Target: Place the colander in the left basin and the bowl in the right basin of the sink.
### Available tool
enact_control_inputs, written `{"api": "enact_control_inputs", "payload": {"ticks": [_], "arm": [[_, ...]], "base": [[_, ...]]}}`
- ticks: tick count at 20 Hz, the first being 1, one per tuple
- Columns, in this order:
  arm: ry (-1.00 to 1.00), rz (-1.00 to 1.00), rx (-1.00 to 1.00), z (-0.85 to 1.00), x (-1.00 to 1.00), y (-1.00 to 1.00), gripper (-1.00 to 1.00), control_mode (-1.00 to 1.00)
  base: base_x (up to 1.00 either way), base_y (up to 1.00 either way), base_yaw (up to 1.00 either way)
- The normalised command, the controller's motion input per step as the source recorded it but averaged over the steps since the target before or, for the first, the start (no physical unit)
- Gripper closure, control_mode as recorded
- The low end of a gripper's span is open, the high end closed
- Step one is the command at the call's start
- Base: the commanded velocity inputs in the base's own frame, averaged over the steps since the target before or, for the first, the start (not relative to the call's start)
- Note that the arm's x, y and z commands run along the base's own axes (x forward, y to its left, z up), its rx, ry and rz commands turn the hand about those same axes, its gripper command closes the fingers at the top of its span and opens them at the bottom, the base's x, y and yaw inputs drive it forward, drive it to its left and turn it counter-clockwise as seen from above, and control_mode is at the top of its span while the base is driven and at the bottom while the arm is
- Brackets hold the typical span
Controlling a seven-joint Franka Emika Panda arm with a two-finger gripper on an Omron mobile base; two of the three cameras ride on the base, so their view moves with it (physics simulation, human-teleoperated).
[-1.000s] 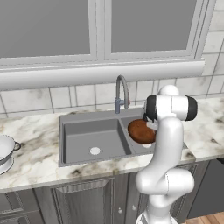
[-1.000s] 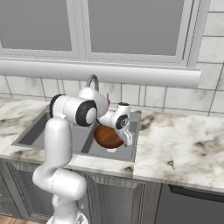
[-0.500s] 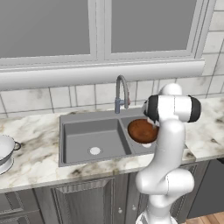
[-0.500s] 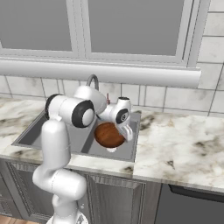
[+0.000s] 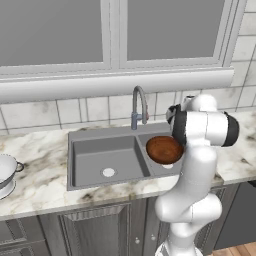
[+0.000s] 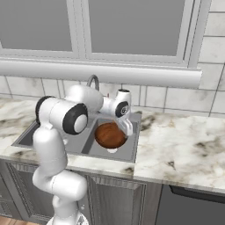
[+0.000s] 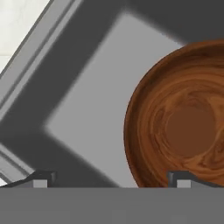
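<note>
The wide, shallow reddish-brown bowl (image 5: 164, 149) sits in the matte grey right basin (image 6: 125, 149) of the dark grey double sink (image 5: 75, 137), apparently over the pale drain. The gripper (image 6: 128, 128) hangs just above the bowl's right rim; its jaws stand spread wide and grip nothing, one fingertip (image 7: 179, 177) over the bowl's rim, the other over bare basin floor.

Risks from this state:
- A low or sideways lift could catch the bowl's rim on the near fingertip and tip or drag the bowl toward the dividing ridge.
- The grey arched faucet (image 5: 138, 104) stands at the sink's back edge, close to the wrist — a careless swing could strike it.
- The white-silvery metal colander (image 5: 6, 172) rests at the far left end of the desk (image 5: 40, 175), well apart from the sink; the matte grey left basin (image 5: 105, 162) holds nothing, so that half of the task appears outstanding, and the long reach may require the base to drive.

The desk is pale veined marble over grey cabinet doors. A tiled wall and a wide window with a sill sit behind.
</note>
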Motion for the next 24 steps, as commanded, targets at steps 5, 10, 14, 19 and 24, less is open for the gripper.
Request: {"api": "enact_control_inputs", "payload": {"ticks": [5, 10, 14, 19, 24], "arm": [[-0.02, -0.24, 0.0, 0.46, -0.48, 0.11, -1.0, -1.0], [-0.02, -0.4, 0.0, 0.13, -0.56, 0.19, -1.0, -1.0], [0.0, -0.48, 0.0, 0.18, -0.61, 0.22, -1.0, -1.0], [0.0, -0.52, 0.0, 0.32, -0.53, 0.12, -1.0, -1.0], [0.0, -0.51, 0.0, 0.39, -0.5, 0.07, -1.0, -1.0]], "base": [[0.0, 0.0, 0.0], [0.0, 0.0, 0.0], [0.0, 0.0, 0.0], [0.0, 0.0, 0.0], [0.0, 0.0, 0.0]]}}
